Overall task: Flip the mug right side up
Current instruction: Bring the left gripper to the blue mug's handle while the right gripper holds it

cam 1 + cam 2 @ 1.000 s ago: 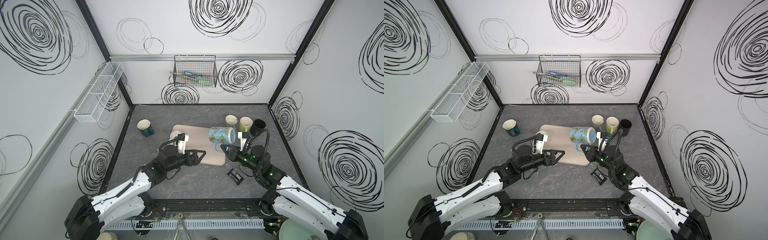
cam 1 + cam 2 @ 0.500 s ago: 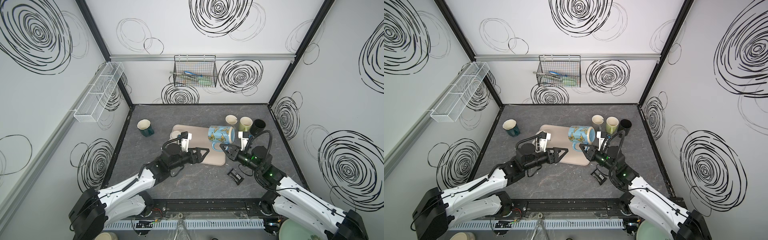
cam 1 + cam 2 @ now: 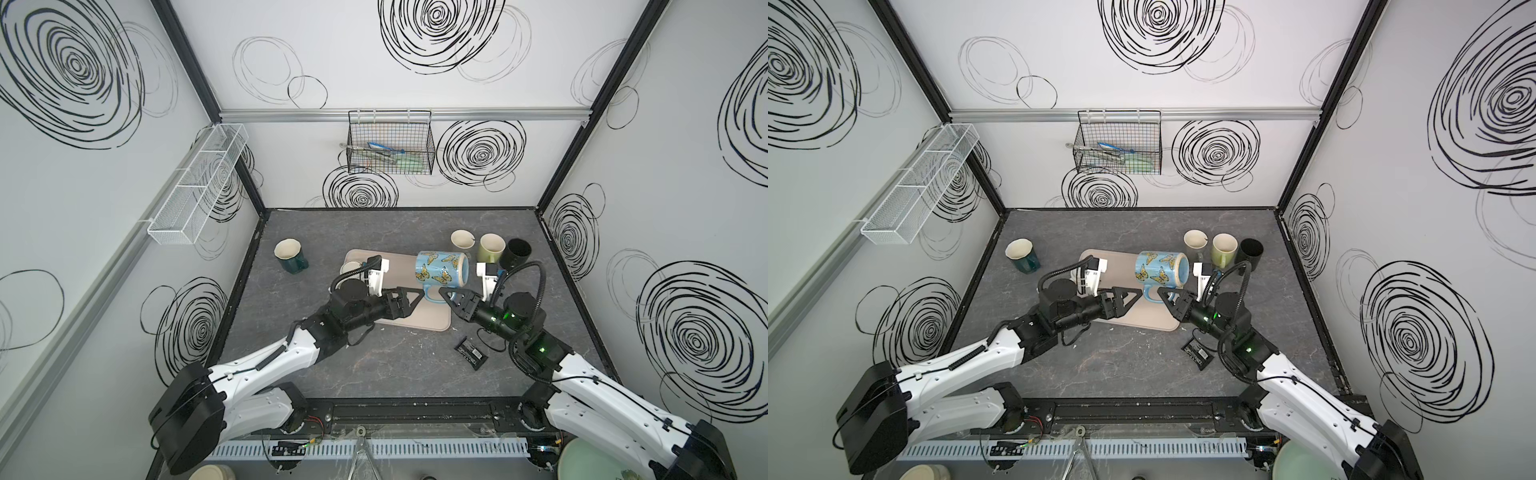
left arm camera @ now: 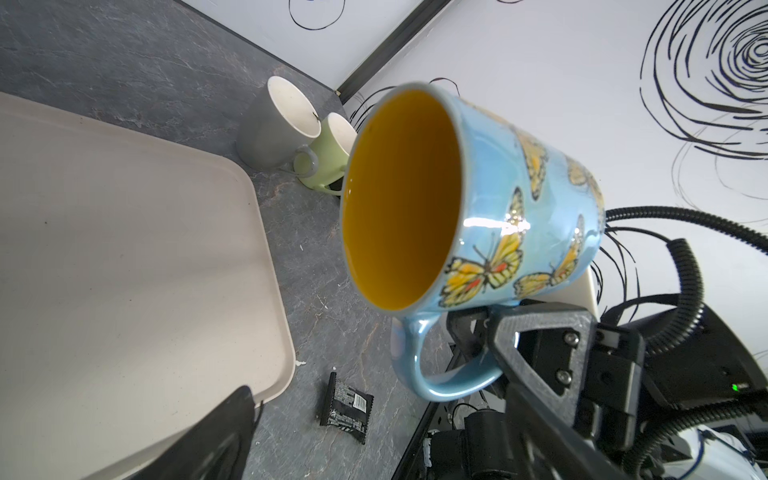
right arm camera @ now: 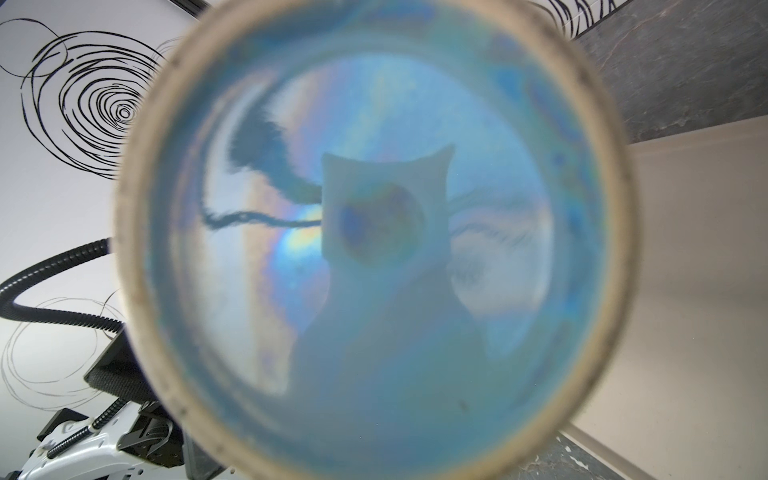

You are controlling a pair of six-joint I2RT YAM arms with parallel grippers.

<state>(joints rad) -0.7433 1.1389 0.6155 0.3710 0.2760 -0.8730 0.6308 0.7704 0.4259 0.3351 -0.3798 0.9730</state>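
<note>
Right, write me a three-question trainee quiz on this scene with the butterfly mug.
1. True or false: the butterfly mug stands upright on the beige tray.
2. Fill in: the left claw has its jaws ____.
3. Which one grips the mug? A) left claw B) right claw C) neither

Key: 1 false, it is held in the air on its side; 2 open; 3 B.
</note>
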